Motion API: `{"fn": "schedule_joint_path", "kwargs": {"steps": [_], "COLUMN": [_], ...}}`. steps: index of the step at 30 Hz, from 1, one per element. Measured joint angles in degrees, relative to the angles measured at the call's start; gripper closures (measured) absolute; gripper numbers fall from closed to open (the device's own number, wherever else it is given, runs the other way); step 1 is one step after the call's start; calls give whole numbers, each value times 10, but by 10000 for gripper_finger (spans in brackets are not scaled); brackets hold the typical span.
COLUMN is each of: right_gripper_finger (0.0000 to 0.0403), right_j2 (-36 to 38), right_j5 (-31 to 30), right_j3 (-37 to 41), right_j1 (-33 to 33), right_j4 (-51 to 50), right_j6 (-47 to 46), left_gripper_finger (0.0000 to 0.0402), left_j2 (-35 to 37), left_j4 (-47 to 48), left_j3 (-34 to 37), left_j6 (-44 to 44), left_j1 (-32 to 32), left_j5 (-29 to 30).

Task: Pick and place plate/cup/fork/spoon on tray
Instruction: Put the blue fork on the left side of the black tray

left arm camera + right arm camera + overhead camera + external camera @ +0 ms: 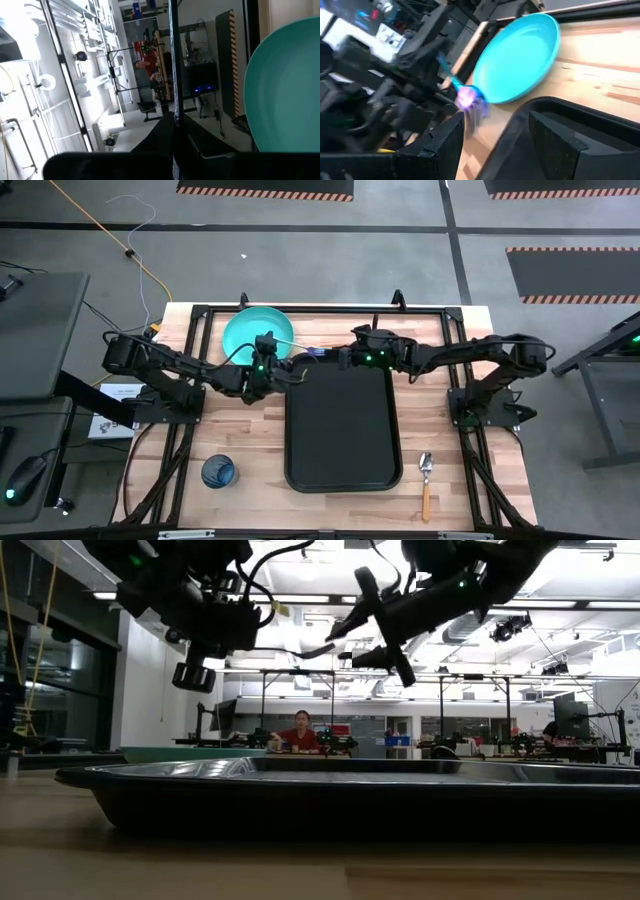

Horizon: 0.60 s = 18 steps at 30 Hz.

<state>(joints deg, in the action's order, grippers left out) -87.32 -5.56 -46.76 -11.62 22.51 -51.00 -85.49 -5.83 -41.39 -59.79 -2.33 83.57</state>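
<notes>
The fork (451, 77), with a light blue handle and pale tines, hangs in the air between the teal plate (250, 330) and the far left corner of the black tray (340, 430). My left gripper (272, 346) is shut on it. The tines point toward the table's right, just in front of my right gripper (495, 125), which is open and touches nothing. The plate lies flat on the table at the far left. Near the front edge the dark blue cup (218, 471) stands left of the tray, and the spoon (426, 480) lies to its right. My left gripper pinches the fork's handle (174, 112) between its two shut fingers, well away from the tines. The fingers lie level, pointing toward the table's far edge, across the fork. The fork is lifted clear and roughly level, its tines (476, 112) toward my right gripper.
A black frame (330, 310) runs along the table's far edge behind the plate. Beyond the table, a person in red (300, 735) sits in the room. Bare wood lies on both sides of the tray.
</notes>
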Motion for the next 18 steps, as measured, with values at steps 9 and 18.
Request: {"fn": "schedule_joint_path", "kwargs": {"steps": [9,18], "right_gripper_finger": [224,300], "right_j2": [-14,-14], "right_j5": [-1,-2], "right_j3": [0,0], "right_j1": [2,2], "right_j4": [32,33], "right_j6": [-6,-5], "left_gripper_finger": [401,401], "left_j2": [0,0], "left_j4": [-5,-4], "left_j3": [0,0], "left_j6": [10,10], "left_j1": [1,2], "left_j5": [-25,-27]}}
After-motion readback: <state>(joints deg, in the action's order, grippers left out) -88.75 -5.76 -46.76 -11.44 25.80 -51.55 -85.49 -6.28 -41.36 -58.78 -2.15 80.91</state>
